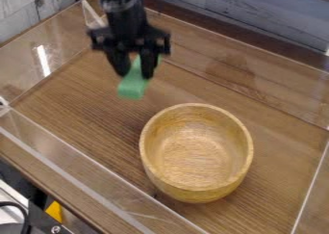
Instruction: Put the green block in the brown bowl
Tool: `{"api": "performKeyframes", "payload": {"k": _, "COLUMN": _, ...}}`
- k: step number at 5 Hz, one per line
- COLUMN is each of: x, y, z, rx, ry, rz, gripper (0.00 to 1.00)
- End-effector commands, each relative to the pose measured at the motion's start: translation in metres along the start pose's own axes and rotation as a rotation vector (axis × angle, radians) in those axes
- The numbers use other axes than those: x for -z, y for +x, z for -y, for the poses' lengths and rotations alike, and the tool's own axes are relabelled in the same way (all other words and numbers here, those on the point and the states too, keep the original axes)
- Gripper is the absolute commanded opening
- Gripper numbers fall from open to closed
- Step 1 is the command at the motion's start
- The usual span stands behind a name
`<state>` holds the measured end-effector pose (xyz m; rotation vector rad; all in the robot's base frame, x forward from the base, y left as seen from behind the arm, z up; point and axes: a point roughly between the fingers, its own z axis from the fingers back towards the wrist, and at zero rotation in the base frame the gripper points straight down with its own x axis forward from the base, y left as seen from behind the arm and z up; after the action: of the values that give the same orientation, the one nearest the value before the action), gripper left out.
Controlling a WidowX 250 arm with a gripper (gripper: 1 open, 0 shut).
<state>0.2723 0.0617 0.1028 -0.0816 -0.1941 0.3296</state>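
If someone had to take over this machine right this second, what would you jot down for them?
Gripper: pointing down, shut on the green block, which hangs clear of the table.
Brown bowl: sits on the table, to the lower right of the block in the camera view; it looks empty.
Done: block picked up.
Left: carry the block over the bowl, lower it and let go.

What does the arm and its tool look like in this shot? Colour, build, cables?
All black. The tool is a blocky black head with two short fingers pointing down, on a slim black arm running up out of frame. The picture is motion-blurred; no cables or markings can be made out.
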Motion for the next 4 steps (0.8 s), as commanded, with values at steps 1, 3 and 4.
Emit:
{"api": "performKeyframes", "payload": {"k": 1, "x": -0.043, "y": 0.027, "z": 0.012, "rx": 0.029, "ry": -0.034, "rz": 0.096, "gripper": 0.00}}
{"api": "performKeyframes", "payload": {"k": 3, "x": -0.047, "y": 0.053, "z": -0.013, "rx": 0.013, "ry": -0.018, "rz": 0.128, "gripper": 0.00}}
{"api": "performKeyframes", "payload": {"k": 4, "x": -0.043, "y": 0.058, "z": -0.020, "rx": 0.019, "ry": -0.012, "rz": 0.133, "gripper": 0.00}}
